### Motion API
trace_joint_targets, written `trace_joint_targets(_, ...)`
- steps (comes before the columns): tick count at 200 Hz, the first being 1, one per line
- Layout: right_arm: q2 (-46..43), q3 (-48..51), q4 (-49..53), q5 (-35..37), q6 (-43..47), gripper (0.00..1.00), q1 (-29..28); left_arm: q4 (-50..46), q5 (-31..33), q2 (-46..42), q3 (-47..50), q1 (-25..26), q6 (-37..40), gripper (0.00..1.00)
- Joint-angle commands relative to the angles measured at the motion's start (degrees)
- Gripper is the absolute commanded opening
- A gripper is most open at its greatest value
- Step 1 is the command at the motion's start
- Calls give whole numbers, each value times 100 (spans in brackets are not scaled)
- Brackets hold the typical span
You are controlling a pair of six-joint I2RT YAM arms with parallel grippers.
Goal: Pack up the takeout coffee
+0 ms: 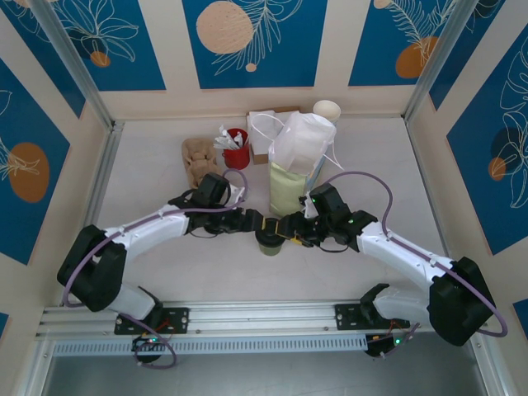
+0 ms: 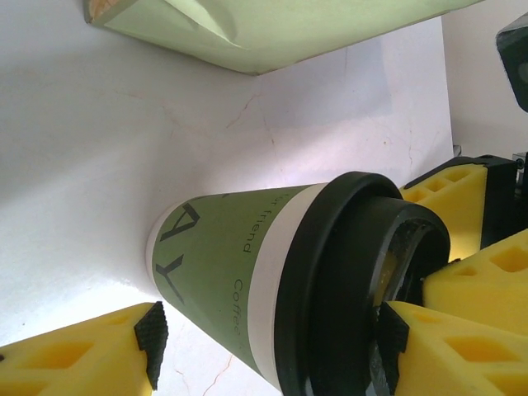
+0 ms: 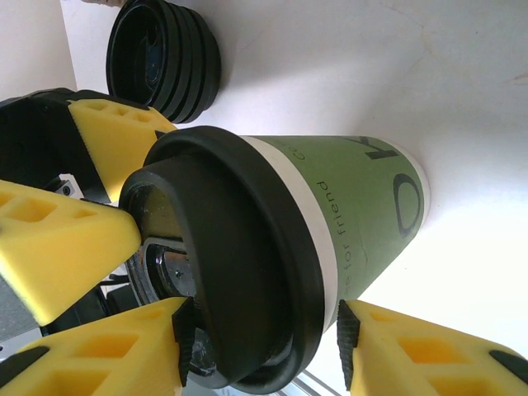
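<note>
A: Where is the takeout coffee point(image 1: 268, 242)?

B: Centre of the top view, upright on the tabletop point(image 1: 379, 173). It stands just below the pale green paper bag point(image 1: 286, 194), and both arms meet over it.

A: And the grippers?

B: The left gripper point(image 2: 268, 342) straddles the cup and is closing. At the lower left of its wrist view one pad point(image 2: 151, 342) stands clear of the green wall. The other pad, at the lower right, sits against the black lid point(image 2: 346, 289). The right gripper point(image 3: 264, 338) has its pads on either side of the lid at the bottom of its view. They are very close, but I cannot tell whether it is pinching or only bracketing.

A: How will the cup handle?

B: My guess is light, with a thin paper wall that dents under a hard squeeze. The smooth print would slip on bare metal, less so on foam. I cannot see whether it is full or empty, so treat it as full and keep it upright.

A: Where should it be taken hold of?

B: High on the wall, at the white band just under the lid, where the rim stiffens the paper. Not by the lid alone, which is only pressed on and could pop off.

A: Anything nearby?

B: A stack of black lids point(image 3: 165, 58) at the upper left of the right wrist view, apart from the cup.
</note>
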State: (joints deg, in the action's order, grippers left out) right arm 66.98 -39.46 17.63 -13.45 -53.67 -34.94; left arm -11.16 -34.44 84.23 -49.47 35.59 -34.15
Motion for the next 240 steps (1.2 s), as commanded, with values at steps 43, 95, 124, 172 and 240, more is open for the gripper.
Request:
trace_joint_targets(43,52,-114,232,168,151,49,-39,45,-37,232,-10,57,128,63)
trace_joint_targets(95,-1,-115,318,168,164,49,-10,70,-26,252,67,61,73,61)
trace_joint_targets(124,-23,-97,343,168,186,49,13,71,-14,261,113,56,72,60)
trace_joint_targets(172,-55,-27,355,159,184,48,48,123,15,293,223,59,26,59)
trace_joint_targets(240,-185,132,347,163,153,47,101,230,23,305,419,61,-61,56)
